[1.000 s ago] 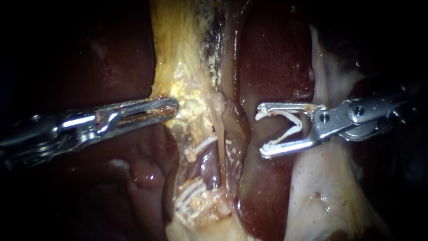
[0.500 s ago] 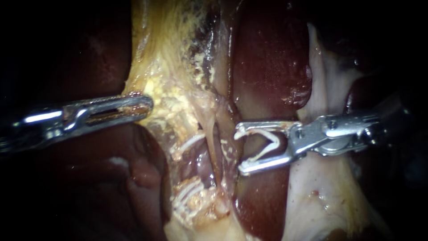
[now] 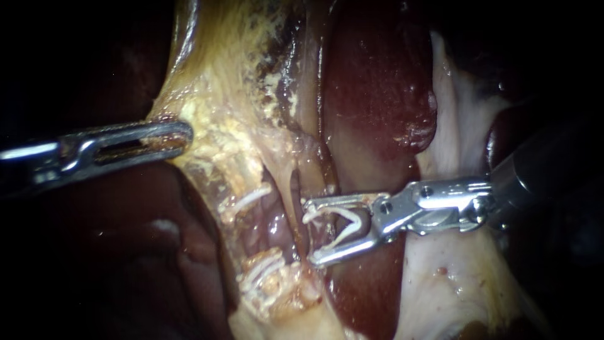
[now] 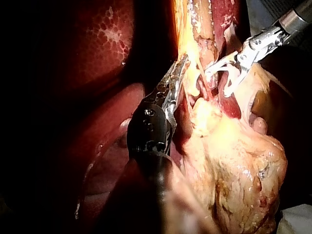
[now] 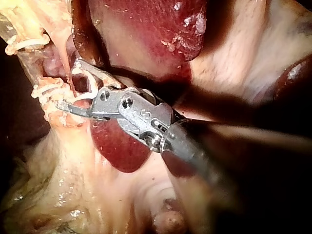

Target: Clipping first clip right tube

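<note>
Dark red liver [image 3: 377, 82] glistening wet, yellow fatty tissue [image 3: 220, 119] running down beside it, pale whitish tissue [image 3: 453, 283] spreading along the liver's other side

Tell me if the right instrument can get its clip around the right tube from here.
Probably yes: the right instrument holds the clip spread wide right at the right tube, nothing between; the left instrument holds the yellow tissue aside.
</note>
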Motion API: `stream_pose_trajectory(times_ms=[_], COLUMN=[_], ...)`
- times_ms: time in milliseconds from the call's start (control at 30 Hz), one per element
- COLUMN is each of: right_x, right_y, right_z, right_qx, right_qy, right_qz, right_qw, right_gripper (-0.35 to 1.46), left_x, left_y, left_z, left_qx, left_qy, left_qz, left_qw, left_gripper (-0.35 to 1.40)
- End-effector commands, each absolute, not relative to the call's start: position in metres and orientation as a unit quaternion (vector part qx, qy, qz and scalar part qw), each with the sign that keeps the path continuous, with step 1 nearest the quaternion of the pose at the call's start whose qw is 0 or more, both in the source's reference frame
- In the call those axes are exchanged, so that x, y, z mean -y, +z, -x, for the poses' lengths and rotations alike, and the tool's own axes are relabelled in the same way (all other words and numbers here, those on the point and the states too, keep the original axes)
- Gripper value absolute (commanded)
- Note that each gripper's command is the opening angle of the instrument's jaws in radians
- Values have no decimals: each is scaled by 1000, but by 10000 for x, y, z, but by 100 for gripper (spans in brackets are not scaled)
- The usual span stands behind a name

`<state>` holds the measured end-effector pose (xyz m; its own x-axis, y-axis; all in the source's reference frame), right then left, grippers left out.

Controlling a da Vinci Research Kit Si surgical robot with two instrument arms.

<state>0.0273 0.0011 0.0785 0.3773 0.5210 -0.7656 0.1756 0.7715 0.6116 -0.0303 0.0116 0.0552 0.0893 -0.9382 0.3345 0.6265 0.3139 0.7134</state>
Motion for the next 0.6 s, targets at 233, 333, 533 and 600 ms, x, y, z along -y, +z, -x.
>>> stream_pose_trajectory(times_ms=[233,333,533,600], right_x=[-9,-10,-8,-6], right_y=[795,792,788,788], right_z=[-290,-294,-297,-299], right_qx=[-542,-543,-554,-551], right_qy=[108,105,105,96], right_qz=[-343,-370,-432,-443], right_qw=[760,746,704,700], right_gripper=[59,58,51,49], left_x=[-114,-114,-114,-114], left_y=[552,553,553,554], left_z=[306,306,306,306], left_qx=[390,390,390,390], left_qy=[-551,-551,-551,-551], left_qz=[-199,-198,-198,-198], left_qw=[710,710,710,710], left_gripper=[-35,-35,-35,-35])
